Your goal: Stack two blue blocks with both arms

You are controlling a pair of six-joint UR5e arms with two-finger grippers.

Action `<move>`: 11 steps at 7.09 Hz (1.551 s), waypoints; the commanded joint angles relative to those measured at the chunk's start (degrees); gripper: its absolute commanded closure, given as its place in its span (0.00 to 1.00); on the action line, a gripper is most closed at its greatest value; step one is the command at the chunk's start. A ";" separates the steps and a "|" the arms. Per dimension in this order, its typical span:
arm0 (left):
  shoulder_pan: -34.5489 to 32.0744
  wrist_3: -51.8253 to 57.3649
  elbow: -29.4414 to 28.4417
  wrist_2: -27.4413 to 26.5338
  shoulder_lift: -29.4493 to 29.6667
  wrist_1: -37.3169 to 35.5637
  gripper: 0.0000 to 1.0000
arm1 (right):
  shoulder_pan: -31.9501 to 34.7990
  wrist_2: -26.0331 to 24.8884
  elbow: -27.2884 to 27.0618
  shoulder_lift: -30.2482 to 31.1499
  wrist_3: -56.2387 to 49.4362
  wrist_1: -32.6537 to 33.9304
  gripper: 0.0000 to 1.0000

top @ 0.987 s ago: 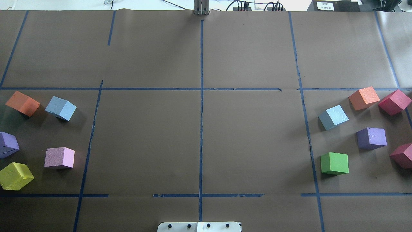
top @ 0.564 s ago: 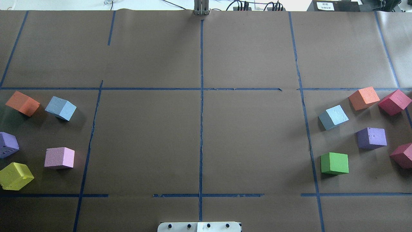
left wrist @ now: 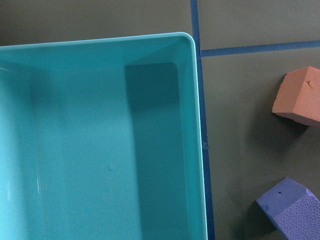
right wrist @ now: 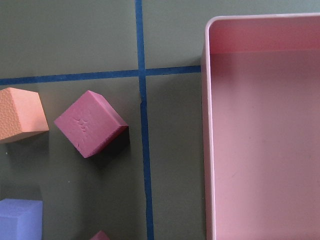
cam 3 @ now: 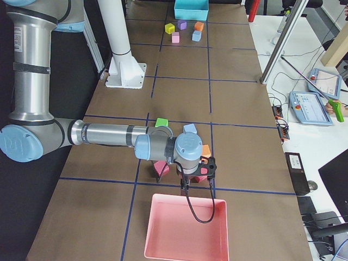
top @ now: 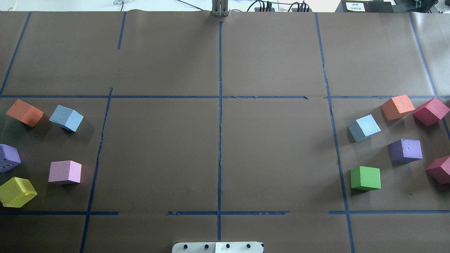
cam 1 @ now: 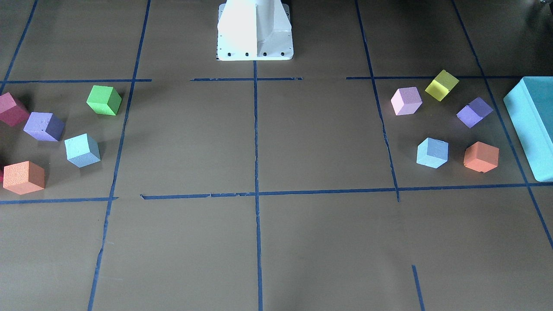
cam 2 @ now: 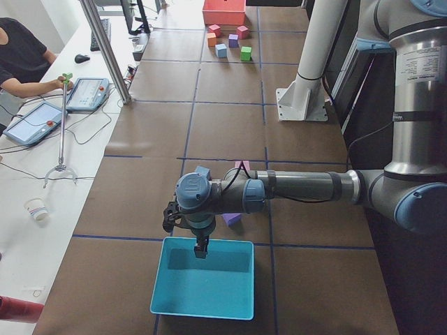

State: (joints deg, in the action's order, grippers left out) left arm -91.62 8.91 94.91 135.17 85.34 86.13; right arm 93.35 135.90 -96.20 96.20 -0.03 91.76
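One pale blue block (top: 66, 118) lies at the table's left among other cubes; it also shows in the front-facing view (cam 1: 432, 153). The second blue block (top: 364, 127) lies at the table's right and shows in the front-facing view too (cam 1: 82, 150). They are far apart, both flat on the table. My left gripper (cam 2: 200, 248) hangs over the teal box (cam 2: 202, 278), past the left block. My right gripper (cam 3: 185, 187) hangs at the edge of the pink tray (cam 3: 186, 228). I cannot tell whether either gripper is open or shut. Neither wrist view shows fingers or a blue block.
Left group: orange (top: 24, 112), purple (top: 8, 157), pink (top: 65, 172) and yellow (top: 17, 192) cubes. Right group: orange (top: 397, 106), two dark red (top: 431, 111), purple (top: 406, 150) and green (top: 365, 178) cubes. The white pedestal (cam 1: 255, 30) stands at the robot's side.
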 commanded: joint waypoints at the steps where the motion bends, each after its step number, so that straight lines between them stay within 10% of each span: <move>1: 0.04 -0.03 0.18 0.09 0.09 0.00 0.00 | -0.01 -0.02 -0.04 -0.05 0.03 0.00 0.00; 8: -0.05 -0.47 1.59 0.26 0.18 -0.09 0.00 | -11.56 3.23 -10.23 -7.60 6.13 -0.17 0.00; 11: -0.05 -0.30 1.59 0.18 0.18 0.00 0.00 | -26.92 -5.85 -9.88 -7.78 28.87 -17.06 0.00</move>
State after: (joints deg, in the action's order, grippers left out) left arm -91.67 8.52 96.48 135.36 85.52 86.12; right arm 73.66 135.31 -106.24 88.22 19.37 82.87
